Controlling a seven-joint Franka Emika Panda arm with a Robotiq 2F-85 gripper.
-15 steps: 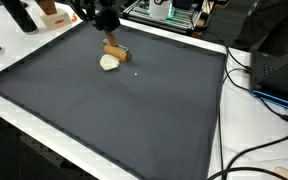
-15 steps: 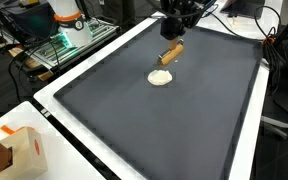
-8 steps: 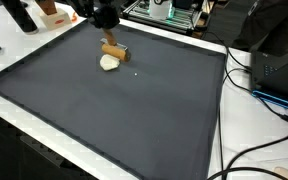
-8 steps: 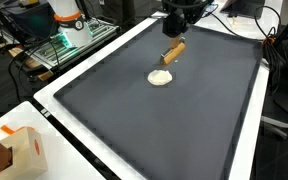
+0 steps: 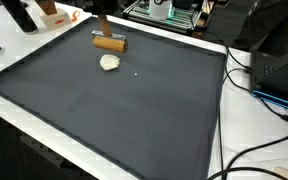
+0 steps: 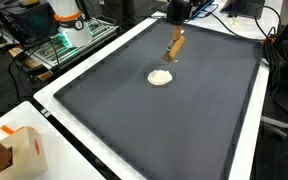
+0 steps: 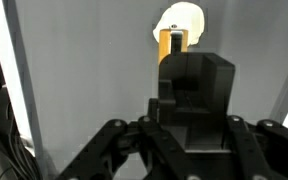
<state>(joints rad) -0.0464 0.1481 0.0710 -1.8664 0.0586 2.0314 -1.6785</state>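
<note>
1. Holding a wooden roller (image 6: 174,47) in jaws partly closed on its upper end, up near the far edge of the dark mat (image 6: 154,120).
2. Hanging clear of the mat in both exterior views, slanted rather than upright, with a dark tip (image 5: 122,43) at one end.
3. Down below, near the roller's low end: a pale lump (image 6: 161,77), lying flat on the mat, apart from the roller.
4. From the wrist view, looking along the roller (image 7: 171,45) towards the lump (image 7: 180,18) just past it.
5. Done so far, by the look of it: pick-up made, grip firm, roller off the surface.
6. Left to do, judging from here: roller not yet set down anywhere, not yet brought against the lump.
7. Off at the near corner of the white counter (image 6: 46,104): a pale block with a red mark, well apart from the action.
</note>
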